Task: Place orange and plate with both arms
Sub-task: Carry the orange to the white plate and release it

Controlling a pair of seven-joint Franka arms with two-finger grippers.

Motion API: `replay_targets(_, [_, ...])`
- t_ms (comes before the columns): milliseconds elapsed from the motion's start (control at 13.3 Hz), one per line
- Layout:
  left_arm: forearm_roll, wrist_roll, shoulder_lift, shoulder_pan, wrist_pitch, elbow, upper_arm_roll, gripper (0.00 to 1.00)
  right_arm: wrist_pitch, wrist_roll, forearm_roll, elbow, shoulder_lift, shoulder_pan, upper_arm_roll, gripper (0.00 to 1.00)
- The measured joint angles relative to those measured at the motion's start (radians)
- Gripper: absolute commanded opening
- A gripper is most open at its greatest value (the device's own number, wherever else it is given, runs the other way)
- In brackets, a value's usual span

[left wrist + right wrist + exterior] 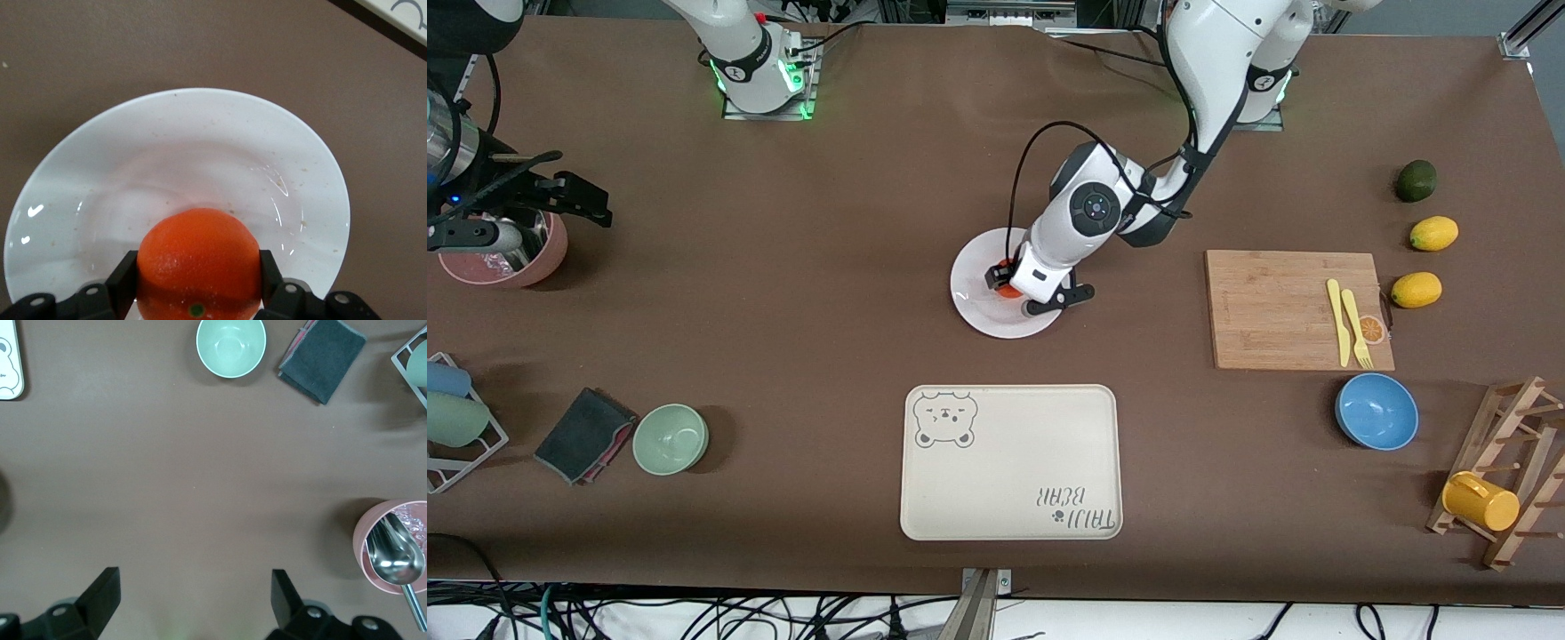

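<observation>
- The left tool (198,280) is clenched on the orange (199,263) over the white plate (120,153), its two black fingers (123,280) pressing the fruit's sides; whether the fruit touches the plate's floor cannot be told.
- The plate (971,293) lies mid-worktop, farther from the front camera than the cream bear-printed tray (1011,462) and toward the right arm's end from the bamboo cutting board (1294,307).
- The right tool (193,600) hangs released over bare brown worktop (200,473) toward the right arm's end of the worktop, near a pink cup holding a metal scoop (393,550); that arm waits.
- Judged from these views, the orange is light, firm and round, so it could roll once let go; a hold across its widest part, as shown, suits it best.
- The plate looks stiff, glossy and breakable, likely slippery; its wide rim is the only place to pinch, and a tilted lift would probably send the fruit rolling.
- Faint specks and smears mark the plate's surface.
</observation>
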Motion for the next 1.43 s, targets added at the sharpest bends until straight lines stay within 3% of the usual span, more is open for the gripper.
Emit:
replay_targets(150, [0.004, 0.000, 0.001, -0.003, 0.000, 0.003, 0.000, 0.06, 0.000, 0.000, 0.000, 0.000, 0.000, 0.000, 0.000, 1.00])
replay_targets(225, [0.004, 0.000, 0.001, -0.007, 0.000, 0.005, 0.000, 0.19, 0.000, 0.000, 0.000, 0.000, 0.000, 0.000, 0.000, 1.00])
replay_targets(300, [0.004, 0.000, 0.001, -0.011, 0.000, 0.006, 0.000, 0.25, 0.000, 0.000, 0.000, 0.000, 0.000, 0.000, 0.000, 1.00])
replay_targets(601, [0.004, 0.000, 0.007, -0.015, 0.000, 0.006, 0.000, 0.34, 0.000, 0.000, 0.000, 0.000, 0.000, 0.000, 0.000, 1.00])
replay_targets(751, [0.004, 0.000, 0.015, -0.015, 0.000, 0.002, 0.001, 0.57, 0.000, 0.000, 0.000, 0.000, 0.000, 0.000, 0.000, 1.00])
replay_targets(826, [0.004, 0.000, 0.019, -0.015, 0.000, 0.000, 0.001, 0.75, 0.000, 0.000, 0.000, 0.000, 0.000, 0.000, 0.000, 1.00])
replay_targets(901, [0.004, 0.000, 0.022, -0.015, 0.000, -0.001, 0.001, 1.00, 0.000, 0.000, 0.000, 0.000, 0.000, 0.000, 0.000, 1.00])
replay_targets(1426, [0.004, -0.002, -0.002, -0.007, -0.062, 0.012, 0.007, 1.00, 0.000, -0.001, 0.000, 0.000, 0.000, 0.000, 0.000, 1.00])
